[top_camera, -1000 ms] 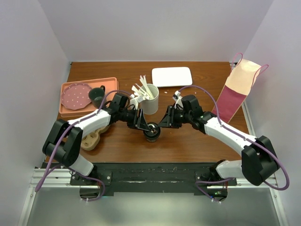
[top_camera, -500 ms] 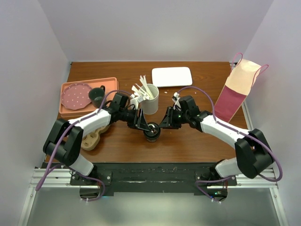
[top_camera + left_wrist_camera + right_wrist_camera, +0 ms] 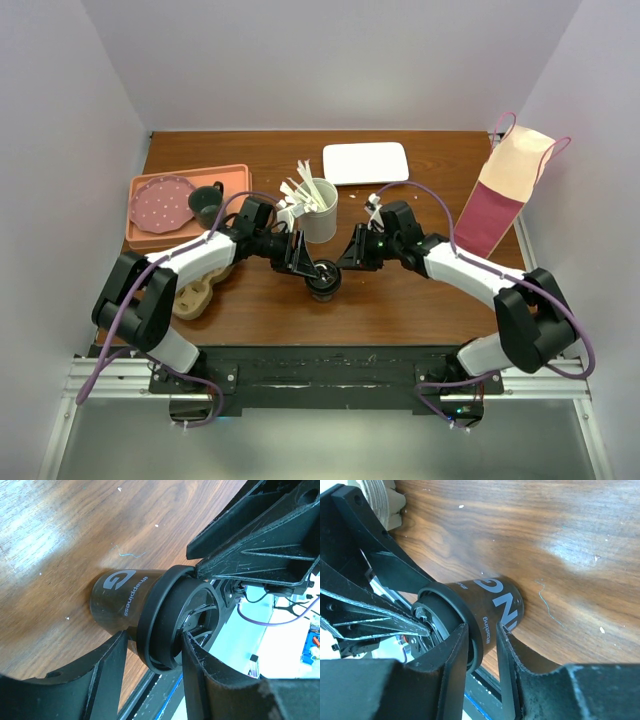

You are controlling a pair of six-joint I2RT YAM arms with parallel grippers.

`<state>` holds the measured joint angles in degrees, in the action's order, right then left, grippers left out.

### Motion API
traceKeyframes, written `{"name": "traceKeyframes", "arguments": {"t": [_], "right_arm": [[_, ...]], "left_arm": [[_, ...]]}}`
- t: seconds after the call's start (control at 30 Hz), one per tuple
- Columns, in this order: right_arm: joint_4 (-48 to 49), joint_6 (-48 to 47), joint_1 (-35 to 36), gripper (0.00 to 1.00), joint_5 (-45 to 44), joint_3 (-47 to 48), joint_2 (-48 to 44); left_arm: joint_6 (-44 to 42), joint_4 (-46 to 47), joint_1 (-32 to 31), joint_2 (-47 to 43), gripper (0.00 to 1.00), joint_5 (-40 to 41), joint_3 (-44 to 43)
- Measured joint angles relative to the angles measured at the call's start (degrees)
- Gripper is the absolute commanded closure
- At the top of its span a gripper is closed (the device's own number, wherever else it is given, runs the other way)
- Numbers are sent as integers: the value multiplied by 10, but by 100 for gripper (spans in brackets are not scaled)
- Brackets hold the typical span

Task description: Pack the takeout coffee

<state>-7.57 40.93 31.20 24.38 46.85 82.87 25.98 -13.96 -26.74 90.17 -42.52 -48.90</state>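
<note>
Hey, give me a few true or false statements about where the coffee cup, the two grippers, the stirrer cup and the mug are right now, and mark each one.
1. The takeout coffee stands upright on the wooden table. True.
2. Its lid is off. False: the black lid sits on the cup.
3. The left gripper and the right gripper are both at the cup, one from each side. True.
4. The white cup of stirrers lies tipped over. False: it stands upright just behind the coffee.
5. The dark mug sits on the white tray. False: it sits on the orange tray, beside a pink plate.
</note>
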Motion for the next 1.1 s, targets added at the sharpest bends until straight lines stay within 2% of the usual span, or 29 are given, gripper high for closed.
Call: {"name": "traceKeyframes", "arguments": {"t": [0.23,0.4,0.5,0.93,1.1], "right_arm": [[70,17,-1,71,-10,-56,-16],[124,32,3,84,-14,-86,-20],[148,37,9,86,-15,-94,-21],[192,74,23,89,-46,-130,-37],[209,99,45,89,-94,-150,-55]], "left_arm": [[0,3,0,2,51,0,0],[2,5,0,3,51,0,0],[4,5,0,3,51,1,0],[7,3,1,3,51,2,0],[9,2,1,3,51,3,0]]}}
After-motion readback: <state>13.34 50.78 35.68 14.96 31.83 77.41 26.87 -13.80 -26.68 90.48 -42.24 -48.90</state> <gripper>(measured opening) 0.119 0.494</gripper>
